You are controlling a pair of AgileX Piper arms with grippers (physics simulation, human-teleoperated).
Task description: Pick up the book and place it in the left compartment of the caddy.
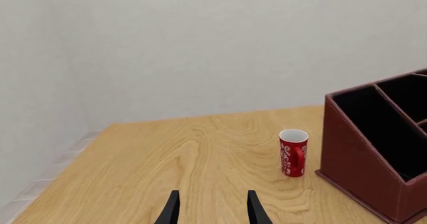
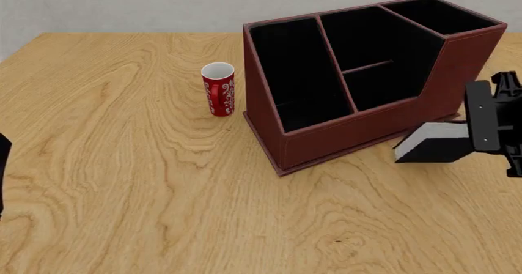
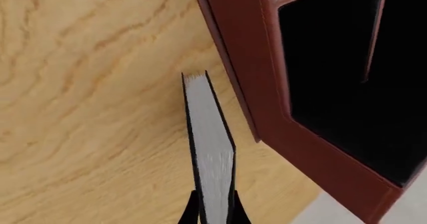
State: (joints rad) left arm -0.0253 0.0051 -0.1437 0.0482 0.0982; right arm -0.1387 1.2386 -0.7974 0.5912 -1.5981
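Front view: book [image 2: 430, 144] clamped in right gripper [image 3: 213, 213], held near caddy [image 2: 343, 139] front wall; left gripper [image 1: 212, 209] idle, fingers parted. Left compartment [image 2: 297, 72] unfilled; carry and insertion remaining.

Dark red caddy [image 2: 359, 133], black inside; black book [image 2: 432, 142], white pages; red white-swirled cup [image 2: 219, 90].

We saw the right gripper [image 3: 213, 211] clamped at the frame's right edge in the front view, while the left gripper [image 1: 212, 209] hovered low, its fingers [image 1: 172, 209] spread apart.
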